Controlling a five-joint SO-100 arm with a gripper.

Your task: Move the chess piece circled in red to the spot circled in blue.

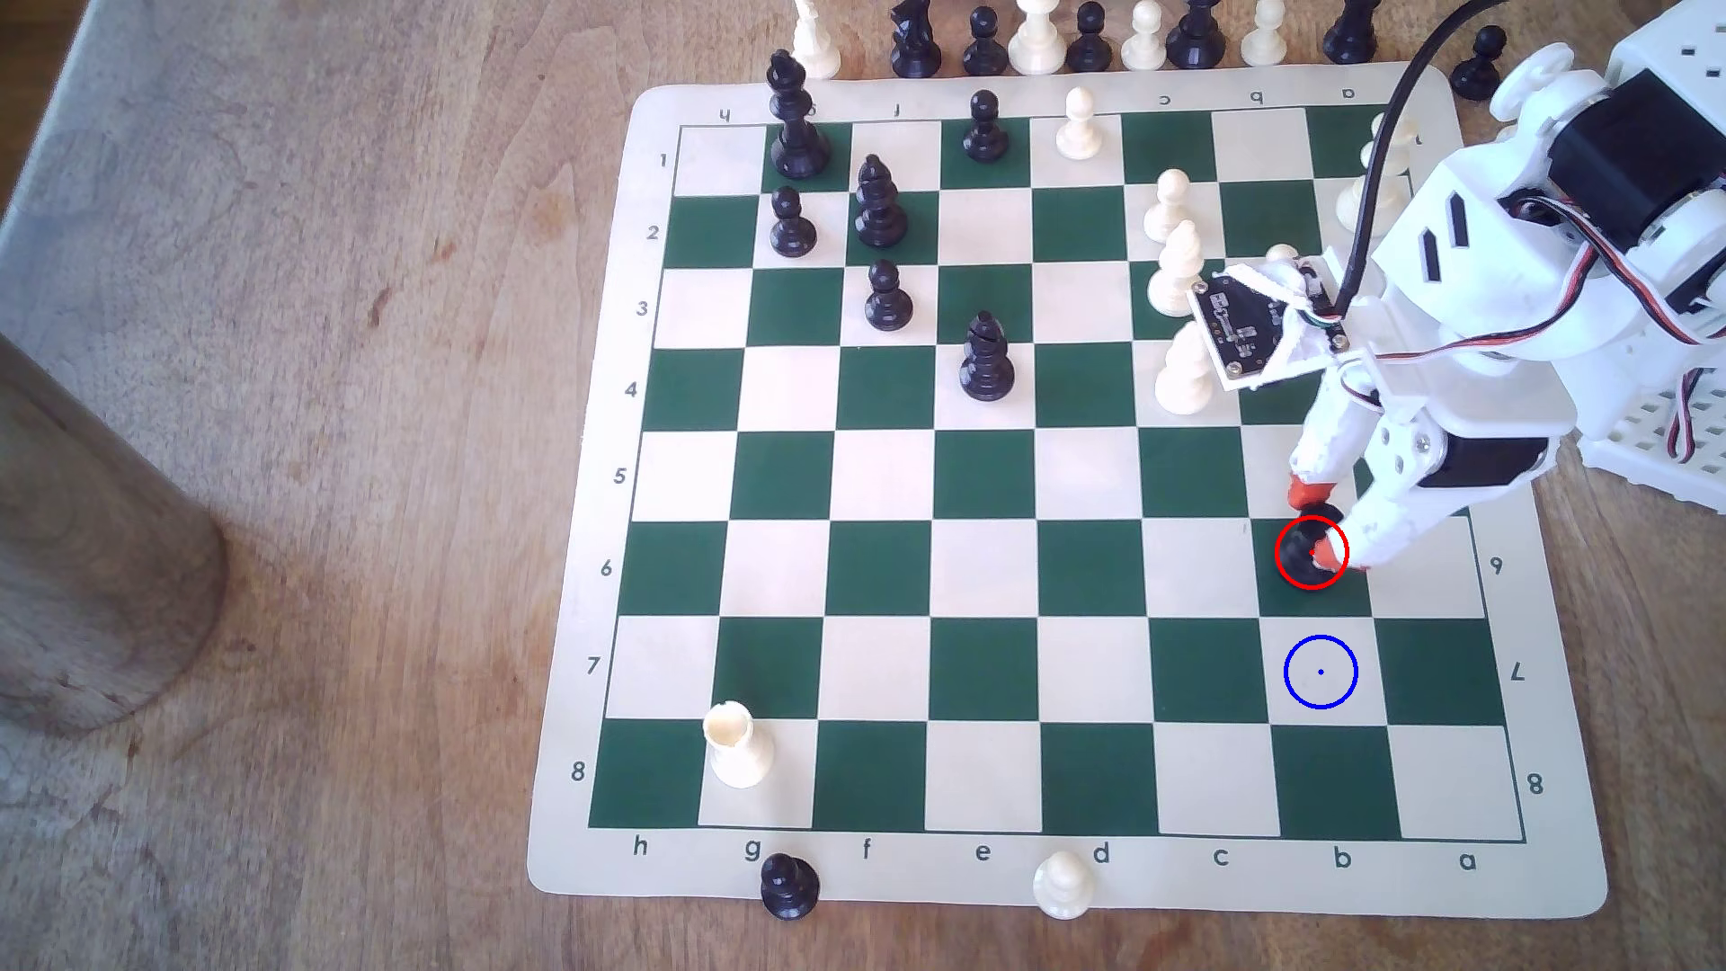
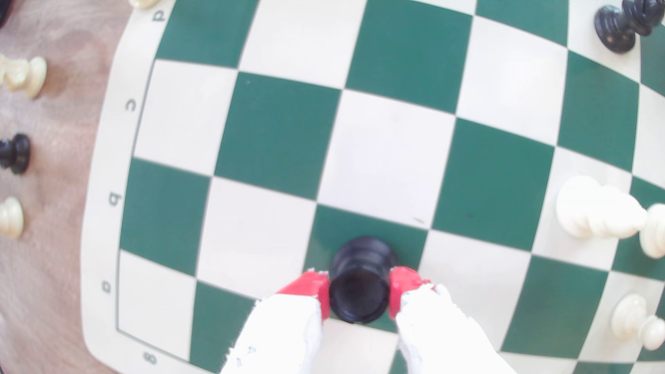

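A white robot arm reaches down onto a green-and-cream chessboard (image 1: 1037, 579) lying on a wooden table (image 1: 280, 467). Its gripper (image 1: 1322, 541), two white fingers with red tips (image 2: 311, 291), is pinching the black rook (image 1: 1308, 551): in the wrist view one red tip presses against each side of the rook's (image 2: 360, 284) round body. The rook stands upright on a dark green square, ringed by a red circle.

The blue-circled square (image 1: 1320, 671), cream-coloured with a small blue centre dot, is the very next square beyond the gripper, toward the near edge of the board. It is bare.

Counted in the exterior view, besides the rook, six black pieces stand on the board, all well apart from the gripper, across the board toward that view's left and top. One cream rook (image 1: 738, 747) stands alone near the far lower corner. Several cream pieces cluster just behind the arm, partly hidden, so their number is unclear. One black pawn (image 1: 789, 885) and one cream pawn (image 1: 1063, 882) sit on the board's near border.
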